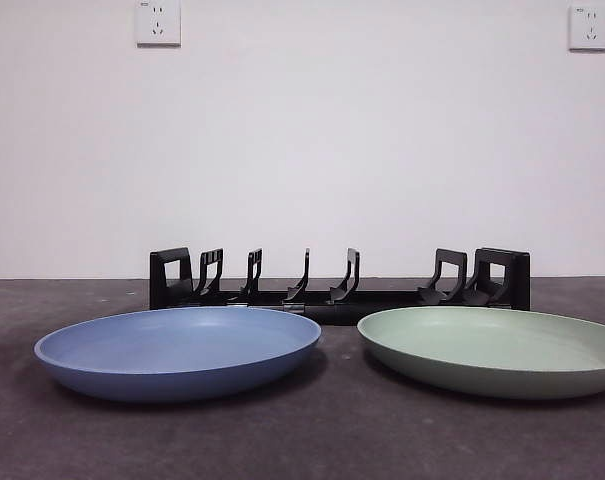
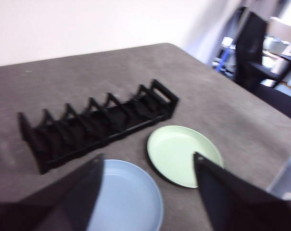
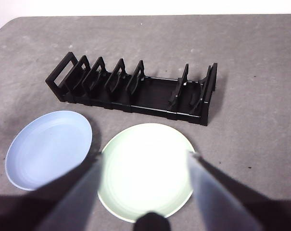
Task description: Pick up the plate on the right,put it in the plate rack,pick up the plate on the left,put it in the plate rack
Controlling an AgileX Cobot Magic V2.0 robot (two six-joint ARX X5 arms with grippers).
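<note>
A green plate (image 1: 497, 348) lies flat on the table at the right, and a blue plate (image 1: 177, 350) lies flat at the left. Behind both stands the long black plate rack (image 1: 337, 281), its slots holding nothing. In the right wrist view my right gripper (image 3: 145, 161) hangs open high above the green plate (image 3: 145, 171), with the blue plate (image 3: 49, 148) and the rack (image 3: 135, 89) also in sight. In the left wrist view my left gripper (image 2: 147, 161) is open, high over the near edges of the blue plate (image 2: 128, 197) and green plate (image 2: 181, 154), with the rack (image 2: 94, 122) beyond. Neither gripper shows in the front view.
The dark grey table (image 1: 312, 440) runs back to a white wall with two sockets (image 1: 158, 22). In the left wrist view, chairs and furniture (image 2: 253, 53) stand beyond the table's far corner.
</note>
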